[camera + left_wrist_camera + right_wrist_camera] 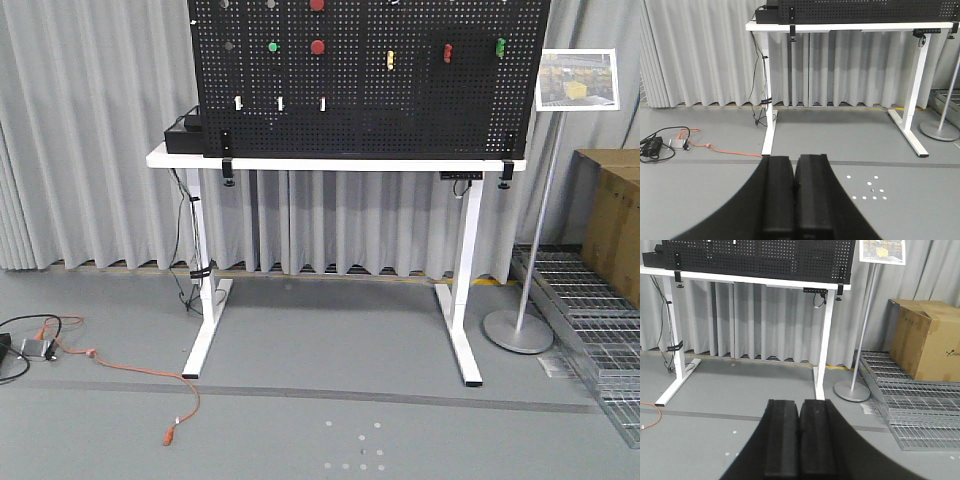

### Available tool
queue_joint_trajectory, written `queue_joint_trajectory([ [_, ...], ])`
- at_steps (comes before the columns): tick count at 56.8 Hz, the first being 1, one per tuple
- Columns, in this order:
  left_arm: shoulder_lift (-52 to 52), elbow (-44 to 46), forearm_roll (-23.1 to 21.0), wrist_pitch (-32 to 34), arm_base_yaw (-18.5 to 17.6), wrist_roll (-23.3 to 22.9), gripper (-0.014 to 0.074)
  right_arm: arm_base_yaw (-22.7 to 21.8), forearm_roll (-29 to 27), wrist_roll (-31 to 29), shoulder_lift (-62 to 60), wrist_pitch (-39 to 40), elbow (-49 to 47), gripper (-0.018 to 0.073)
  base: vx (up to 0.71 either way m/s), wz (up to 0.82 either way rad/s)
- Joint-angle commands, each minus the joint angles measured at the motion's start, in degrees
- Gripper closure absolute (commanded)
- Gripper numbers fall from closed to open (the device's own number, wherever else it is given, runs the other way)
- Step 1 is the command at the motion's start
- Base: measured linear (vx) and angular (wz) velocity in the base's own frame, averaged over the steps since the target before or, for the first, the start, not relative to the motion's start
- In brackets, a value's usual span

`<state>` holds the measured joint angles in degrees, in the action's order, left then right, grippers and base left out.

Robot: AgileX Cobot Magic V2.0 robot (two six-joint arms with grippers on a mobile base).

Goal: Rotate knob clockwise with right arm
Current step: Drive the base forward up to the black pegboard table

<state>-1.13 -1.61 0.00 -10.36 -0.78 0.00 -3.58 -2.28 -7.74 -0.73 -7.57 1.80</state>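
A black pegboard (370, 100) stands upright on a white table (300, 160). Near its left edge I make out a small grey ring with a dark centre, which looks like the knob (229, 45), too small to be sure. To its right are a green button (273, 47) and a red round button (317, 47). A yellow switch (390, 60) sits further right. My right gripper (799, 402) is shut with nothing in it, well above the floor and far from the board. Likewise my left gripper (794, 159) is shut and empty. Neither arm shows in the front view.
A sign on a pole with a round base (517, 330) stands right of the table. Cardboard boxes (927, 340) and metal grates (920, 405) lie at the far right. An orange cable (120, 365) trails over the floor at left. A black box (185, 135) sits on the table's left end.
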Motion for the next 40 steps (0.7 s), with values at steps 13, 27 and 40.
queue_joint_trajectory([
  [13,-0.51,-1.50,-0.39,4.65,-0.18,0.00,0.0603,0.09,0.25,-0.61,-0.40,5.06,0.59,0.0568,0.00,0.00],
  [27,-0.51,-1.50,-0.39,4.65,-0.18,0.00,0.0603,0.09,0.25,-0.61,-0.40,5.06,0.59,0.0568,0.00,-0.01],
  [40,-0.51,-1.50,-0.39,4.65,-0.18,0.00,0.0603,0.09,0.25,-0.61,-0.40,5.06,0.59,0.0568,0.02,0.00],
])
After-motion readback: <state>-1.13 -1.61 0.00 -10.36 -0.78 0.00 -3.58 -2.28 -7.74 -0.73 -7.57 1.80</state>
